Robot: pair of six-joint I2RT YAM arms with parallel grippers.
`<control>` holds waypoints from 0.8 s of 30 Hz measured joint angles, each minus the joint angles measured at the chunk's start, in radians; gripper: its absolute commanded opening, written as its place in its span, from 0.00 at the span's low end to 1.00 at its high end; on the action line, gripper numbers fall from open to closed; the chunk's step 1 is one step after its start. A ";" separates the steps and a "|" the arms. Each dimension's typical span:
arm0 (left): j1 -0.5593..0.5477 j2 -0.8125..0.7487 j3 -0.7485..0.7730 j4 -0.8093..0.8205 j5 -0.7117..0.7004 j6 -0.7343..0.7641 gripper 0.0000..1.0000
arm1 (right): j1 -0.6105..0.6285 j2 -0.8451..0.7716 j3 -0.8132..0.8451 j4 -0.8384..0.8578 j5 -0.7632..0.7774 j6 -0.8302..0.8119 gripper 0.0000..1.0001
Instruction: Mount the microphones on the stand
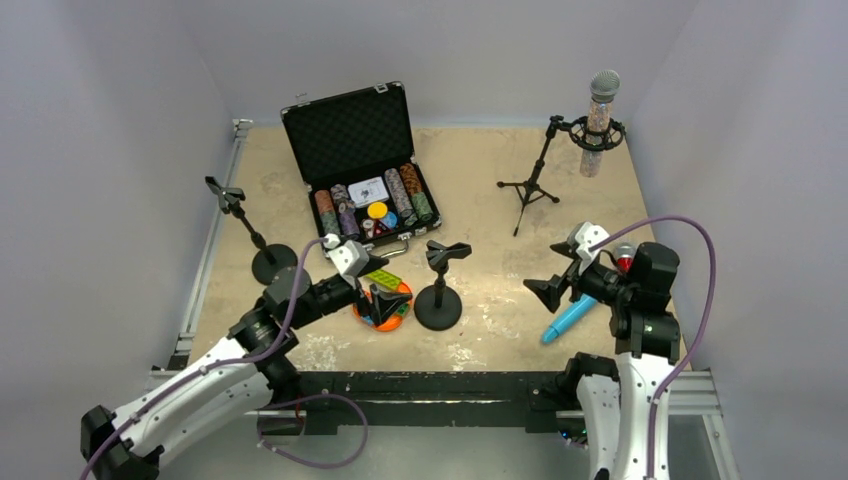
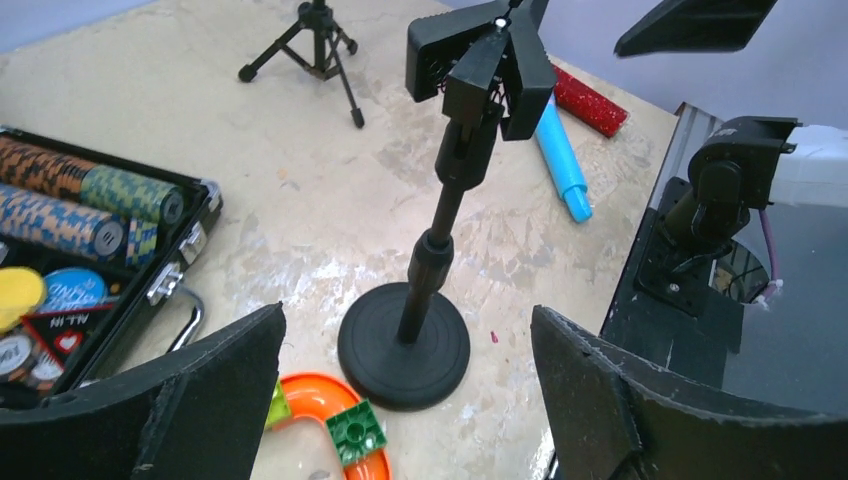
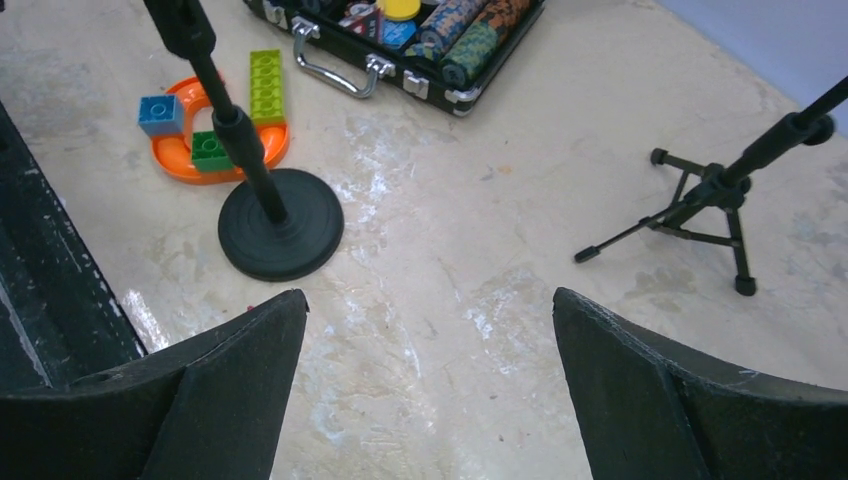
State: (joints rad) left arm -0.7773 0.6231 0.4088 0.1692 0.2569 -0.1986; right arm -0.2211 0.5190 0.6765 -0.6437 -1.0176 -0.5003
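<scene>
Three microphones are in sight, and only one sits on a stand. The silver-pink glitter microphone (image 1: 599, 120) stands upright in the ring clip of the tripod stand (image 1: 529, 190), out at about 1 o'clock on the table (image 1: 470, 170). The light-blue microphone (image 1: 570, 318) lies flat at about 4 o'clock, slanted so its far end aims toward 1 o'clock. The red glitter microphone (image 1: 625, 260) lies just beyond it, mostly hidden by the right arm in the overhead view. From the left wrist camera the two lie close together, though I cannot tell whether they touch.

The middle round-base stand (image 1: 438, 295) is at 6 o'clock and the left round-base stand (image 1: 258, 245) at 9 o'clock; both clips hold nothing.

The left gripper (image 2: 408, 318) hangs with its jaws spread wide and nothing between them. It is over the orange track piece (image 1: 385, 303) with its toy blocks, and faces the middle stand's base just beside it. The right gripper (image 3: 428, 300) is also spread wide and grips nothing. It hovers above the bare table at about 4 o'clock, beside the blue microphone, and looks toward 9 o'clock. An open poker-chip case (image 1: 360, 165) sits at 11 o'clock.
</scene>
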 measured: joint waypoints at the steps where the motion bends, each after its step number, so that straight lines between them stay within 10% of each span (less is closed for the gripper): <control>1: 0.000 -0.034 0.018 -0.080 -0.013 -0.001 0.97 | 0.000 0.011 0.029 -0.017 0.014 0.001 0.96; 12: 0.000 -0.151 0.328 -0.663 -0.068 0.004 0.99 | -0.017 0.134 0.204 -0.166 0.278 0.048 0.90; 24: 0.000 -0.201 0.290 -0.812 -0.162 0.026 0.99 | -0.183 0.316 0.216 -0.196 0.457 0.134 0.89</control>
State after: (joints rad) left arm -0.7773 0.4221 0.6983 -0.6430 0.0948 -0.1722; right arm -0.4042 0.8352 0.8925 -0.8394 -0.5602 -0.3660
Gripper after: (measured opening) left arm 0.991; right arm 0.894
